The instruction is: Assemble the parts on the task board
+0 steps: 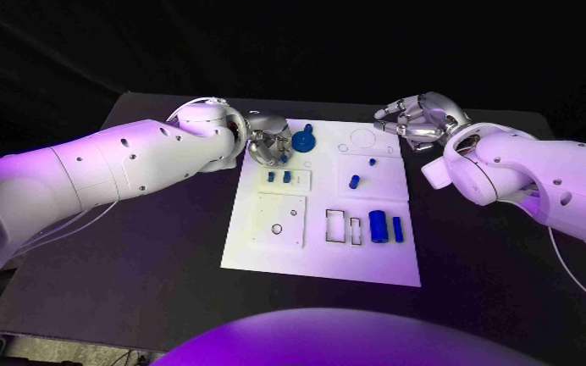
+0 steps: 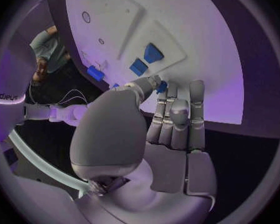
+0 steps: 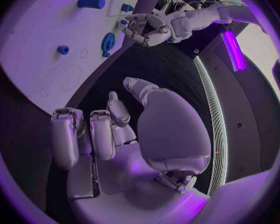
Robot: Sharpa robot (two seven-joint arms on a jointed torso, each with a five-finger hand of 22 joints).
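Observation:
The white task board (image 1: pixel 320 252) lies in the middle of the table. My left hand (image 1: pixel 267 142) is over its far left corner. There its thumb and a fingertip (image 2: pixel 167 90) meet on a small blue part (image 1: pixel 303 140) (image 2: pixel 160 86) (image 3: pixel 107 42), which is mostly hidden behind the fingers. Two small blue pieces (image 1: pixel 279 177) (image 2: pixel 146 58) sit in a raised plate just nearer. A blue peg (image 1: pixel 354 182) and a smaller one (image 1: pixel 371 162) stand mid-board. Two blue cylinders (image 1: pixel 387 227) lie at the right. My right hand (image 1: pixel 419 120) (image 3: pixel 105 129) hovers off the far right corner, fingers curled in on nothing.
A second raised white plate (image 1: pixel 279 220) with small holes sits on the board's near left. Rectangular slots (image 1: pixel 342 226) lie beside the cylinders. Black table (image 1: pixel 135 256) surrounds the board, with its far edge behind both hands.

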